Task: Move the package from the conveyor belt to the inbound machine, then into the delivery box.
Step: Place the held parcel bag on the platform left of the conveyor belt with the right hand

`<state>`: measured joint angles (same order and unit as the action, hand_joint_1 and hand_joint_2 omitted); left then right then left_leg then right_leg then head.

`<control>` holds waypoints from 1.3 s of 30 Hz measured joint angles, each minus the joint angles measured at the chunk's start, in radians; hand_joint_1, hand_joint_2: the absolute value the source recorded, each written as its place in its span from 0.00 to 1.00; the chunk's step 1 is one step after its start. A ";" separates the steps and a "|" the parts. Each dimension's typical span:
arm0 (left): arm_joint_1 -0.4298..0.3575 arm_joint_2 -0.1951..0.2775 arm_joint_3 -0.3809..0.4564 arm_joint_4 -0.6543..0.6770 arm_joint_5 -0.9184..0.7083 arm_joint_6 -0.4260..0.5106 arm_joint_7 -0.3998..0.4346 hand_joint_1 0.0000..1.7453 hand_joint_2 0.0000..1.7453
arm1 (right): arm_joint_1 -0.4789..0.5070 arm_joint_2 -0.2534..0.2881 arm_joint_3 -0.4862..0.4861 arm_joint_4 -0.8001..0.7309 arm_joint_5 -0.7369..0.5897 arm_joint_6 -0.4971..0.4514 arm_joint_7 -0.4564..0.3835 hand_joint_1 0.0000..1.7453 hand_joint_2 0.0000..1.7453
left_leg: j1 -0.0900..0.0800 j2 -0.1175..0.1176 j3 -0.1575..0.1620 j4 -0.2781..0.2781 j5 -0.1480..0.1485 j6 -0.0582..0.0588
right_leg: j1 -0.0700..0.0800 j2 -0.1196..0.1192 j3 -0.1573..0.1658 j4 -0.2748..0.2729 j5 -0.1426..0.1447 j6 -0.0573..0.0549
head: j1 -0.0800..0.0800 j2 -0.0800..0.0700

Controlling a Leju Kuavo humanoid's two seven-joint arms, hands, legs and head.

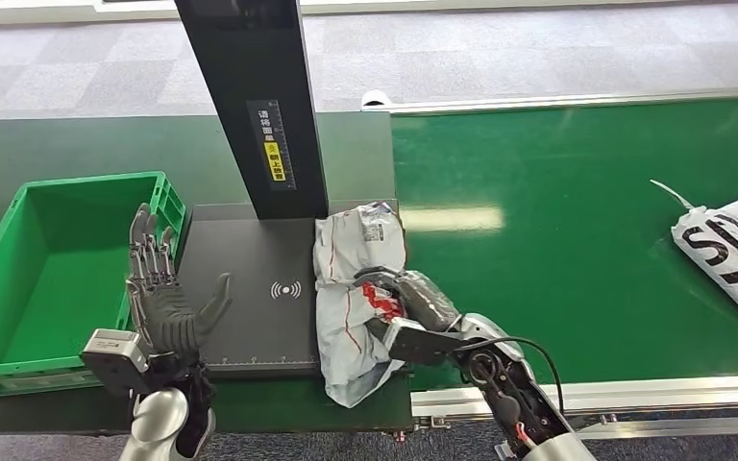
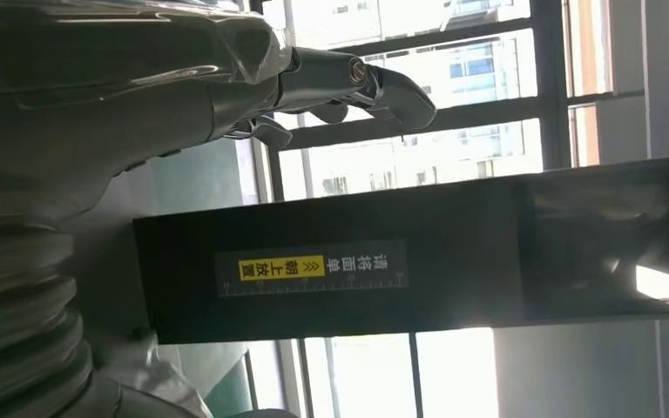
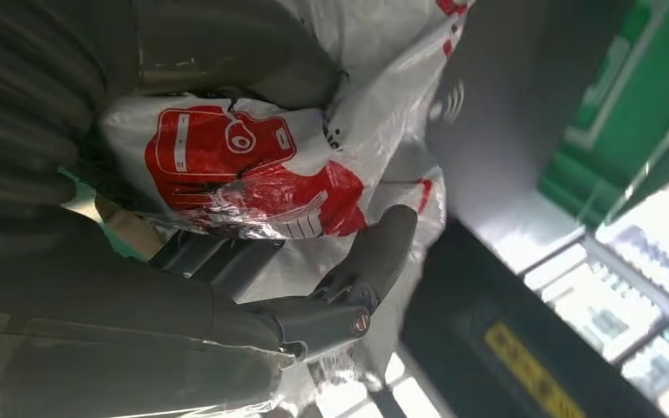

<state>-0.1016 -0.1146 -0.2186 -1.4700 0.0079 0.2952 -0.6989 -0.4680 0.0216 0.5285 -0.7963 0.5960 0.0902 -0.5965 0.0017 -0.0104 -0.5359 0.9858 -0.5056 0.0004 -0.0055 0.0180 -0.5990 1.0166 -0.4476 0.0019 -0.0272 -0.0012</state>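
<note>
A crumpled white plastic mail package (image 1: 354,298) with red print lies along the right edge of the inbound machine's dark scan plate (image 1: 250,288), part of it hanging off toward the green conveyor belt (image 1: 557,240). The robot's right hand (image 1: 413,307) holds it from the right side; the right wrist view shows the thumb (image 3: 370,257) pressed into the plastic beside the red logo, the fingers closed round the bag.

The step in hand looks like the scan stop: the package sits on the machine, beside the black post (image 1: 259,96) with its yellow label, and has not yet gone into the box. The left hand (image 1: 163,298) is raised over the plate's left edge, fingers spread and holding nothing (palm turned toward the package).

Left of the machine stands the green delivery box (image 1: 19,230). The next move would call for carrying or passing the bag leftward across the plate and over the box's near wall. A second white package (image 1: 730,254) waits far right on the belt.
</note>
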 joint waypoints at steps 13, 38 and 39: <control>-0.087 0.002 -0.059 0.083 0.012 -0.038 0.007 0.00 1.00 | -0.188 0.103 0.191 0.328 0.004 0.232 0.041 0.86 1.00 | 0.000 0.000 0.002 0.000 0.000 0.000 | 0.000 0.000 0.001 0.000 0.000 0.000 | 0.000 0.000; -0.050 0.015 -0.082 0.100 0.011 -0.022 0.013 0.00 1.00 | -0.182 0.081 0.085 0.275 -0.168 -0.017 -0.001 0.00 1.00 | 0.000 0.000 0.001 0.000 0.000 0.000 | 0.000 0.000 0.001 0.000 0.000 0.000 | 0.000 0.000; -0.049 0.015 -0.082 0.100 0.011 -0.022 0.013 0.00 1.00 | -0.182 0.081 0.084 0.273 -0.168 -0.017 -0.001 0.00 1.00 | 0.000 0.000 0.001 0.000 0.000 0.000 | 0.000 0.000 0.001 0.000 0.000 0.000 | 0.000 0.000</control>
<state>-0.1510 -0.0999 -0.3006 -1.3698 0.0191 0.2728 -0.6863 -0.6496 0.1024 0.6124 -0.5237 0.4276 0.0731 -0.5973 0.0012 -0.0106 -0.5354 0.9863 -0.5054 0.0005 -0.0060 0.0179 -0.5983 1.0165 -0.4475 0.0020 -0.0272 -0.0011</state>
